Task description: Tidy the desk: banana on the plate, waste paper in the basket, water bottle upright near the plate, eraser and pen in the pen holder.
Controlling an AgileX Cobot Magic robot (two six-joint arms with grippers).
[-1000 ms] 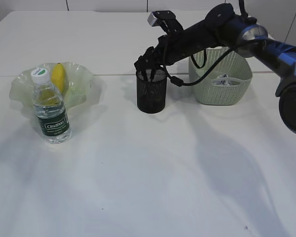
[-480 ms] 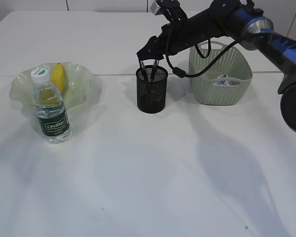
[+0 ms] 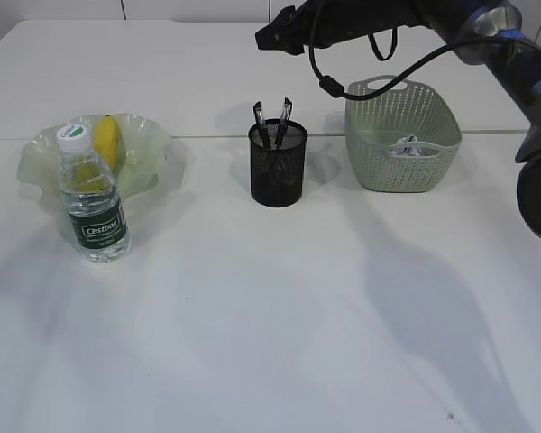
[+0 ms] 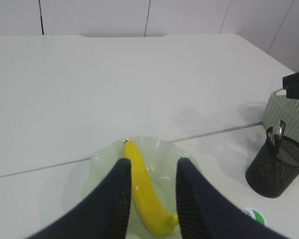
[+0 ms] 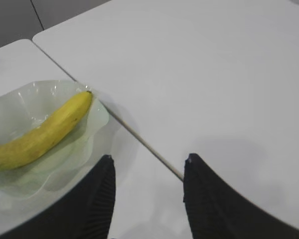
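Observation:
The banana lies in the pale green plate at the left, and the water bottle stands upright just in front of it. Two pens stick up out of the black pen holder. Waste paper sits in the green basket. The eraser is hidden. My right gripper hangs high above the holder, open and empty. My left gripper is open above the plate, apart from the banana; its arm is outside the exterior view.
A seam crosses the white desk behind the plate and holder. The right arm and its cable span the top right above the basket. In the left wrist view the pen holder and basket rim sit at the right.
My right gripper has risen up out of the pen holder toward the top of the view, its jaws wider. The pens stay standing in the holder. Left gripper unchanged.

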